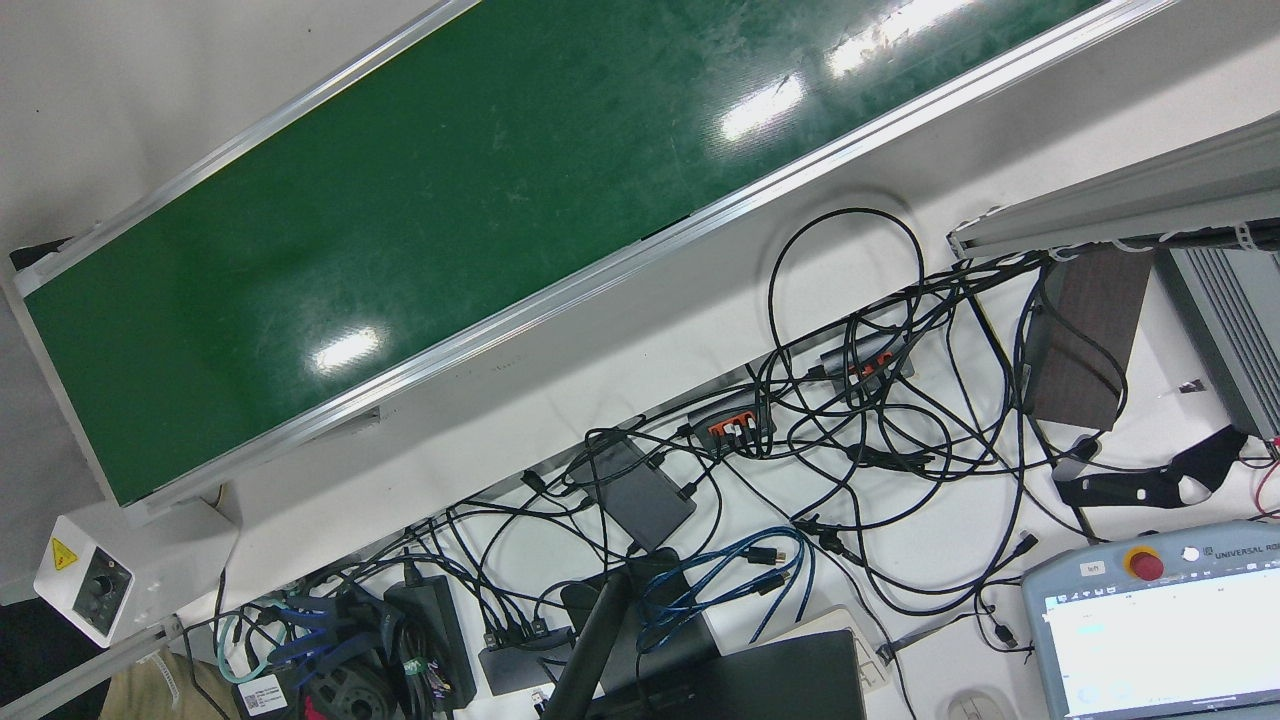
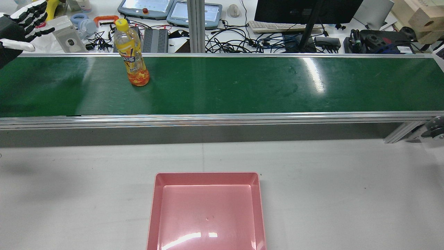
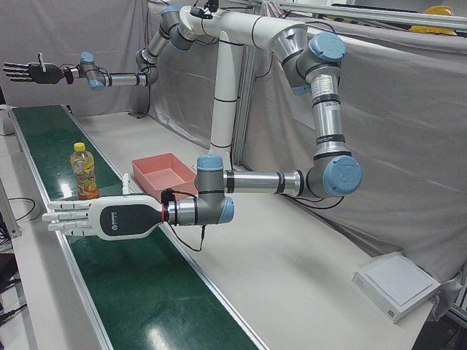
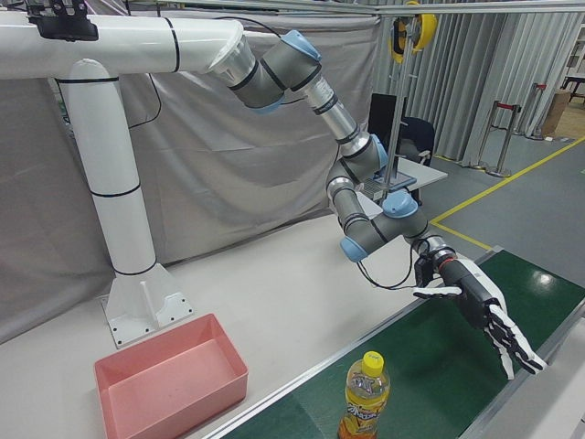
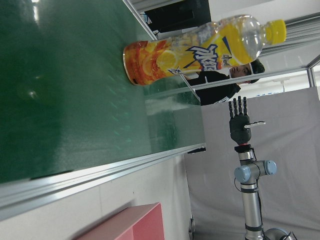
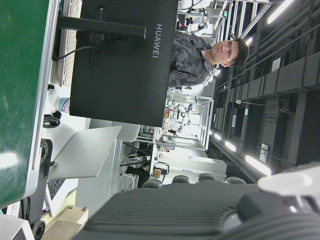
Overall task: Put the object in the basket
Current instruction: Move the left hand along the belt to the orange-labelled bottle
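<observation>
A yellow-capped bottle (image 2: 133,59) of orange drink stands upright on the green conveyor belt (image 2: 260,83), toward its left end. It also shows in the left-front view (image 3: 84,171), the right-front view (image 4: 364,398) and the left hand view (image 5: 200,50). My left hand (image 3: 102,217) is open and flat, fingers spread, hovering over the belt's end beside the bottle and apart from it (image 2: 20,21) (image 4: 480,306). My right hand (image 3: 29,71) is open and raised high over the belt's far end (image 5: 240,120). The pink basket (image 2: 206,174) lies empty on the white table (image 4: 174,398).
Behind the belt lie teach pendants (image 2: 145,7), a monitor (image 2: 305,8), a keyboard and tangled cables (image 1: 860,420). The arms' white column (image 3: 222,95) stands behind the basket. A person (image 6: 210,55) stands beyond the belt. A grey curtain backs the station.
</observation>
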Robot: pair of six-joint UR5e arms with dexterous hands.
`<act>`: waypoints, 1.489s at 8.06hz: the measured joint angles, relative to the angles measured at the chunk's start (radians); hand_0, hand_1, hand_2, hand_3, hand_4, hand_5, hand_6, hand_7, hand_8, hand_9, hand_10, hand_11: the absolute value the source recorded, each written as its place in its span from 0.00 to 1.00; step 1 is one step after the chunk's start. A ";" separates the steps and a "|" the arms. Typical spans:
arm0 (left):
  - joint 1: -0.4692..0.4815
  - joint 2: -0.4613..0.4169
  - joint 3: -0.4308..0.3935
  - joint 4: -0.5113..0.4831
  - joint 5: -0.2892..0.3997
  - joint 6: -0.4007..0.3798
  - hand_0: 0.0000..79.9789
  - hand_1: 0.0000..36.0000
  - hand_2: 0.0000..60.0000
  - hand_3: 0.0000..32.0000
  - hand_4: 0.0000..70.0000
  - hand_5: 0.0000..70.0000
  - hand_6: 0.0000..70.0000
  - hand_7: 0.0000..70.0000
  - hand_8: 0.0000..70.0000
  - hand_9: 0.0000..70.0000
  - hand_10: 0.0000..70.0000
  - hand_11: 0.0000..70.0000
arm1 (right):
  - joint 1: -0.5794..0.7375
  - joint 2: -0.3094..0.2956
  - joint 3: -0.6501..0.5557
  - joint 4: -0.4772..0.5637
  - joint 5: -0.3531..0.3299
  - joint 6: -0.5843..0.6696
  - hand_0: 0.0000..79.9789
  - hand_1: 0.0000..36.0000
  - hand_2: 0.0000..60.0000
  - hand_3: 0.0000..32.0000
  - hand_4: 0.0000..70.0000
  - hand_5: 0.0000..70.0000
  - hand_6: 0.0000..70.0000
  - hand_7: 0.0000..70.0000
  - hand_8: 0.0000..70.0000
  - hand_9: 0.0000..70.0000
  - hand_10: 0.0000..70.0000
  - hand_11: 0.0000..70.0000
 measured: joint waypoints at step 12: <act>0.083 -0.006 0.030 -0.074 -0.054 0.033 0.52 0.28 0.14 0.00 0.00 0.15 0.00 0.00 0.01 0.04 0.10 0.17 | 0.000 0.000 0.000 0.000 0.000 0.001 0.00 0.00 0.00 0.00 0.00 0.00 0.00 0.00 0.00 0.00 0.00 0.00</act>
